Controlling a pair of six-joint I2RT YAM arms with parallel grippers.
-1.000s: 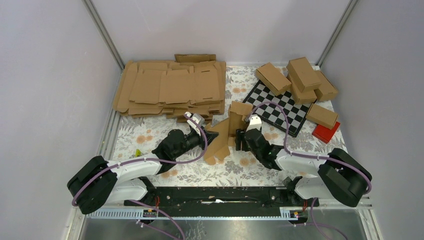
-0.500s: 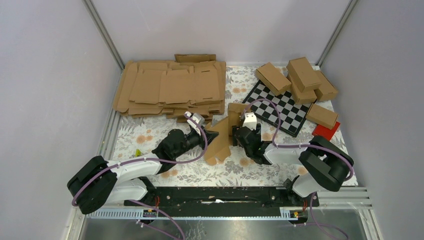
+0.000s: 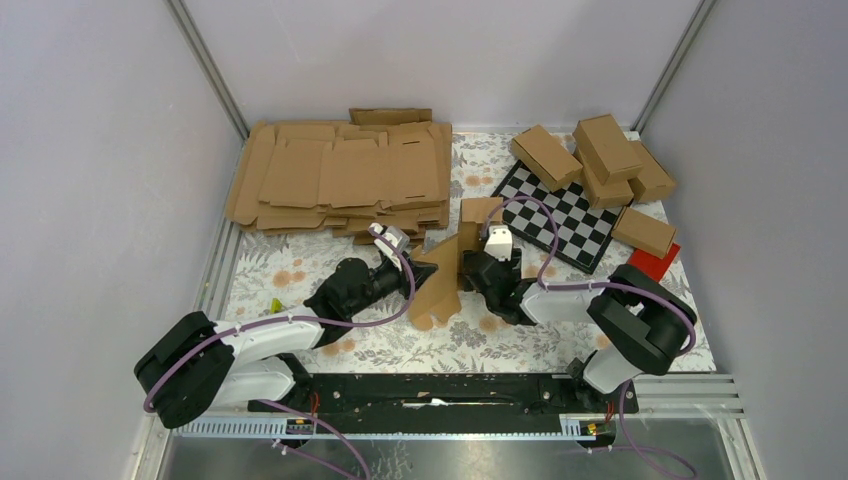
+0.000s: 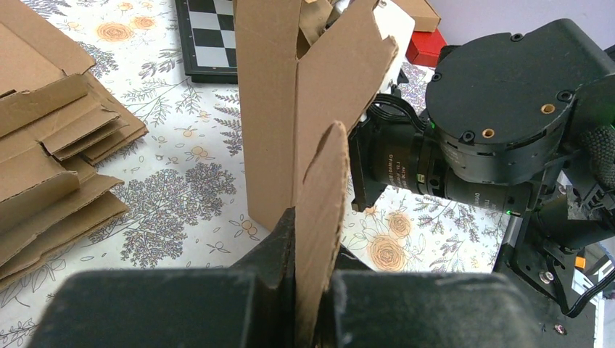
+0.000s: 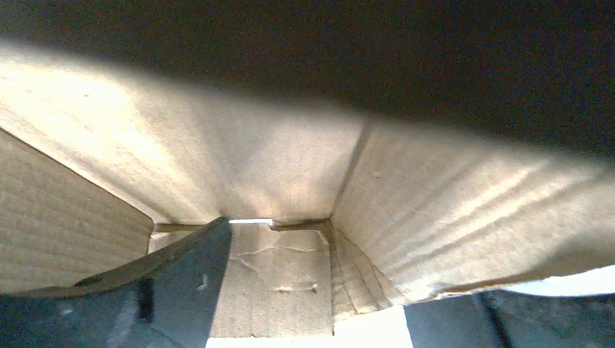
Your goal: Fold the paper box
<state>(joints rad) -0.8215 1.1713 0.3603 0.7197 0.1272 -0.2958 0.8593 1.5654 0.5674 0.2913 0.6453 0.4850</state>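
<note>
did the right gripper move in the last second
Yes. The right gripper moved lower, down into the paper box.

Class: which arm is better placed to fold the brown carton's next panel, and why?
Probably the right. The right gripper's jaws stand open inside the paper box, free to press a wall. The left gripper is clamped on the box, holding it upright.

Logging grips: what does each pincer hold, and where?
Left pincer clamps the plain brown cardboard box by a rounded flap; right pincer, open, holds nothing.
</note>
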